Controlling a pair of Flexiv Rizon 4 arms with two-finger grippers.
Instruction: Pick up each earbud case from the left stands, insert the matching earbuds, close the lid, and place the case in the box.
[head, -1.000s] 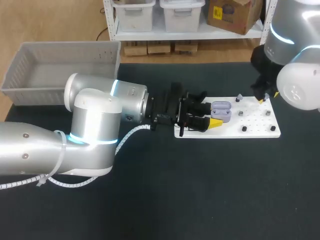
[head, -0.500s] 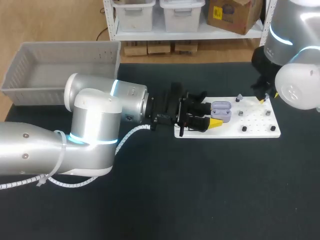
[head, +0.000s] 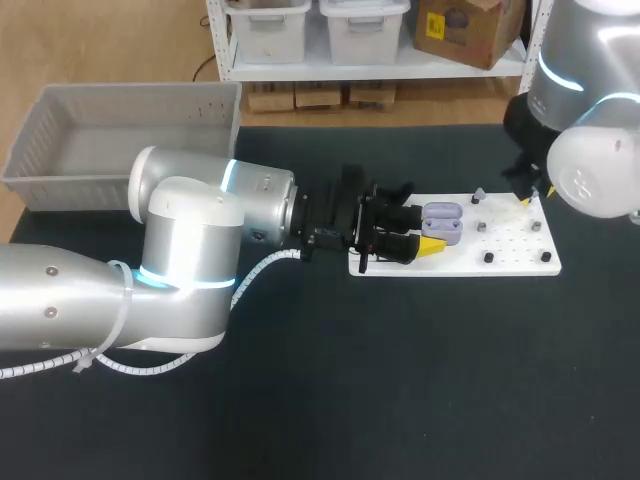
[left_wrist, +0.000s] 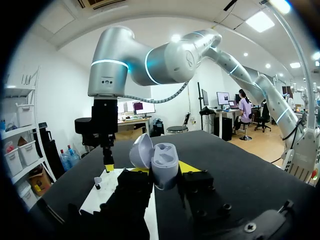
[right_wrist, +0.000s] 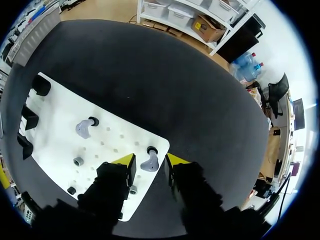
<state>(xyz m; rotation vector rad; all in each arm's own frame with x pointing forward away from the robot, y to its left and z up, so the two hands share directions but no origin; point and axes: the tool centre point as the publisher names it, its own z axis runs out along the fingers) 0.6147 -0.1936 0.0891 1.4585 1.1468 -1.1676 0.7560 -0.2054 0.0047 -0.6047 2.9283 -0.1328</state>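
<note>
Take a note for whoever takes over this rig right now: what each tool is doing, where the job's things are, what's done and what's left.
Left tool: shut on the earbud case, lid open, its hollows empty, at the left end of the white board.
Right tool: open, straddling one earbud on the board, not gripping it.
Second earbud: also on the board, farther along.
Box: far left of the table, no case seen inside.
Done: case grasped and opened.
Left: insert both earbuds, close the lid, place the case in the box.
</note>
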